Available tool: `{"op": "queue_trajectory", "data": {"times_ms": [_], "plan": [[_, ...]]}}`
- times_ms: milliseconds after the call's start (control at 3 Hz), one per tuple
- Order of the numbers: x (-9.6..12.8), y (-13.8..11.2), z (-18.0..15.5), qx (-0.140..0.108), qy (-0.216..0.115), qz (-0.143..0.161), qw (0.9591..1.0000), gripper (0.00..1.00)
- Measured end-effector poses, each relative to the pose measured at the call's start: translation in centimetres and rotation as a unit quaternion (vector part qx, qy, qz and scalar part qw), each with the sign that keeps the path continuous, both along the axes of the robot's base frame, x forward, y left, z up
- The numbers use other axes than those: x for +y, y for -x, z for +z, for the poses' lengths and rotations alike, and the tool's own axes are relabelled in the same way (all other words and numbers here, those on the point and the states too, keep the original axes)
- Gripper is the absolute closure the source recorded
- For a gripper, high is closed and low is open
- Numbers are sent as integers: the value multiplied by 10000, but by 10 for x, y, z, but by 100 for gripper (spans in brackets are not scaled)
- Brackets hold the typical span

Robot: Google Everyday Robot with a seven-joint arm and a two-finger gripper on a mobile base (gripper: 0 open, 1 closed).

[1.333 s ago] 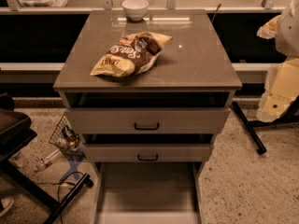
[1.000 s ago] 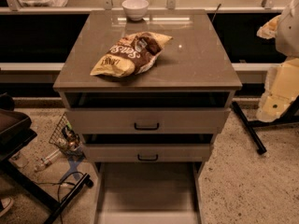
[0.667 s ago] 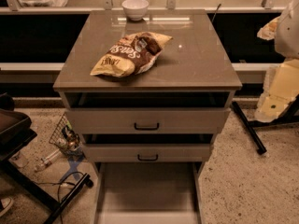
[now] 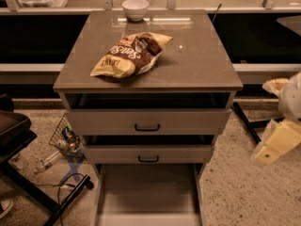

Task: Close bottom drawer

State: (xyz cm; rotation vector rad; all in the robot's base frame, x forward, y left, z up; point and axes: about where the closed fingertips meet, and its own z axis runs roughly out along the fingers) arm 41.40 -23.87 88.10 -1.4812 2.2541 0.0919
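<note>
The bottom drawer (image 4: 148,192) is pulled far out of the cabinet at the bottom middle, and its plain grey inside shows. Its front panel is cut off by the lower edge of the view, so its handle is hidden. Above it the middle drawer (image 4: 148,153) and the top drawer (image 4: 147,122) each stand slightly open, with black bar handles. My gripper (image 4: 277,142), cream coloured, hangs at the far right beside the cabinet, apart from all three drawers.
A chip bag (image 4: 129,54) and a white bowl (image 4: 135,8) lie on the cabinet top (image 4: 197,65). A wire basket with clutter (image 4: 66,138) and cables sit on the floor to the left. A dark chair edge (image 4: 14,131) is at far left.
My arm and gripper have dropped lower along the right side of the cabinet. The drawers and the chip bag have not moved.
</note>
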Motion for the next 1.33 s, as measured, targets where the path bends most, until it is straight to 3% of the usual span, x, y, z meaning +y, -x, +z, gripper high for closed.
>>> {"op": "queue_trajectory", "data": {"times_ms": [333, 667, 1000, 1333], "plan": [[-8, 22, -81, -171, -620, -70, 9979, 0], [-11, 34, -128, -353, -829, 0, 9959, 0], [-13, 45, -170, -523, -766, 190, 9955, 0], [-13, 45, -170, -523, -766, 190, 9955, 0]]}}
